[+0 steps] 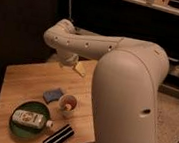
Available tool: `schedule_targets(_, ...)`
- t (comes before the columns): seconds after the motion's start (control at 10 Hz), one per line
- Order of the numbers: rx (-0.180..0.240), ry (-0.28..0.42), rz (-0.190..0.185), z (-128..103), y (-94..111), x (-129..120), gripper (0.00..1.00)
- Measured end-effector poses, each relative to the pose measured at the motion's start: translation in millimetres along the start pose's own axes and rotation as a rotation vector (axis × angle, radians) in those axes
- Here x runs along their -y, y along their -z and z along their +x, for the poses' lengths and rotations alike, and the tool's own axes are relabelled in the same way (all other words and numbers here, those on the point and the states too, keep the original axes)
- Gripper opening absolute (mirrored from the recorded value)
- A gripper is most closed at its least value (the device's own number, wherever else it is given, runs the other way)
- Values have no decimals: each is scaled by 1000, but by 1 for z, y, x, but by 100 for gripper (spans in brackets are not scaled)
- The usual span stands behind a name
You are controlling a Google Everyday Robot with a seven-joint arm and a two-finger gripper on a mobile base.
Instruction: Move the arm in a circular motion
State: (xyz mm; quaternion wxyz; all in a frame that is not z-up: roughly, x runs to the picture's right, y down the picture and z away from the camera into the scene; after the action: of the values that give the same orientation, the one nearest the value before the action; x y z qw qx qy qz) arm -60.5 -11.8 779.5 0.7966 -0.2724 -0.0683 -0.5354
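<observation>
Arm: fills the right of the view, runs up-left to an elbow, then drops to the claw. The claw hangs over the far edge of the worktop. Whether it is open or clenched: cannot tell.

Risks (judgement):
- Circle swept too low: the claw strikes the worktop edge directly beneath it.
- Circle swept wide toward the camera: the plate, bottle and striped block lie well off from the claw, near the front edge, so they are least exposed.
- Cup and sponge sit closer, below and in front of the claw. The upright cup would likely tip first.

Materials and shapes:
- Arm: smooth off-white shell, thick rounded tubes, a row of small dark holes.
- Worktop: pale wood, matte, squared corners.
- Plate: round, dark green.
- Bottle: lying on its side on the plate, pale label.
- Block: flat, black with light stripes.
- Cup: small, pale, round; contents unclear.
- Sponge: blue, soft-looking rectangle.
- Claw: pale yellowish tip.
</observation>
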Motion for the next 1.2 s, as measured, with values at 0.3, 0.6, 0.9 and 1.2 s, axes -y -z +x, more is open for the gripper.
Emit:
schedule_targets(0.3, 12, -98, -56, 19, -24, -72, 80)
schedule_targets(0.6, 42, -190, -109, 26, -42, -147, 80)
schedule_targets(0.9, 83, -200, -119, 12, -43, -222, 80)
schedule_targets(1.2, 111, -110, -64, -36, -22, -247, 80)
